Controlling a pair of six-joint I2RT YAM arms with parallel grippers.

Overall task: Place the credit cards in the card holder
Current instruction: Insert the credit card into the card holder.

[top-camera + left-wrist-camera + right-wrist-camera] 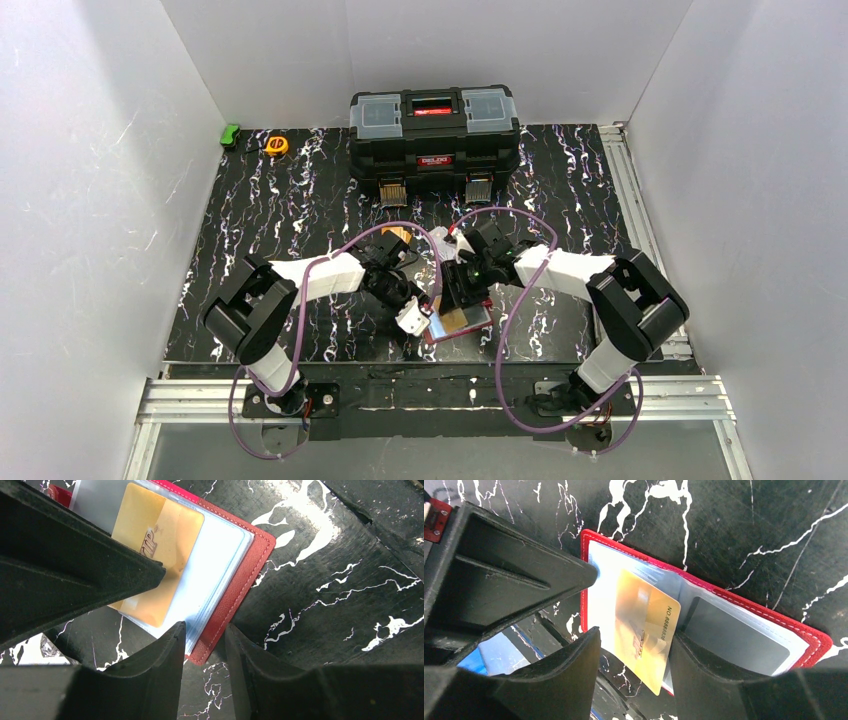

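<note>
The right gripper stands spread, its fingers either side of a gold credit card without pinching it. The right wrist view shows that card partly tucked in a clear pocket of the open red card holder, its lower end jutting out. Only the left wrist view shows the left gripper astride the holder's corner; whether it pinches there I cannot tell. From above, the holder lies on the marbled table, well apart from the black toolbox.

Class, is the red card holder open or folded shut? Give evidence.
Open: the card holder lies spread, clear pockets showing, a gold card among them.
</note>
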